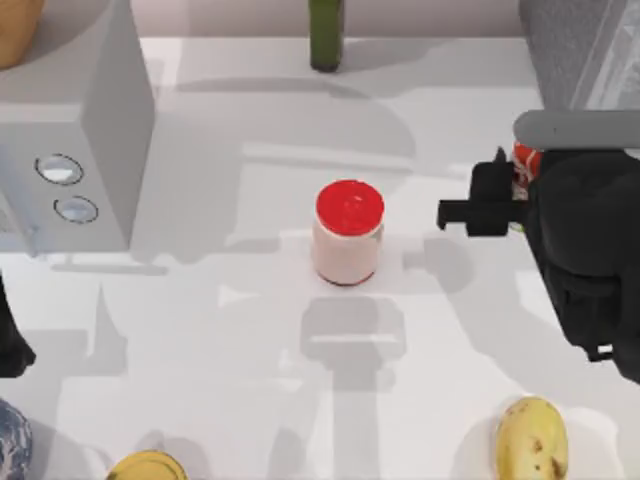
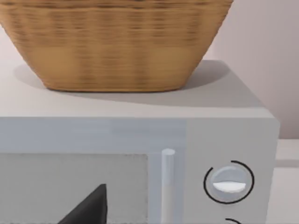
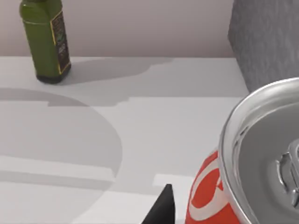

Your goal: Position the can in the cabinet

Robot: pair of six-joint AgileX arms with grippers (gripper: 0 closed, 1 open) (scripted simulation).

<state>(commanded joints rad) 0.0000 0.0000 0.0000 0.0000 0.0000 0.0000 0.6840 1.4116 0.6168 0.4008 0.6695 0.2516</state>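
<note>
The can (image 1: pixel 524 160) looks gripped tilted well over by the right gripper (image 1: pixel 500 200), fingers closed round it, right beside the cabinet (image 1: pixel 580 50), presumably so it's ready to go in.

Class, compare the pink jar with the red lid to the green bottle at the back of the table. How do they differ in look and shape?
The pink jar is short and wide with a red lid; the green bottle is taller, slimmer and dark green with a label. The jar stands mid-table, the bottle by the back wall. Both stand upright, untouched.
</note>
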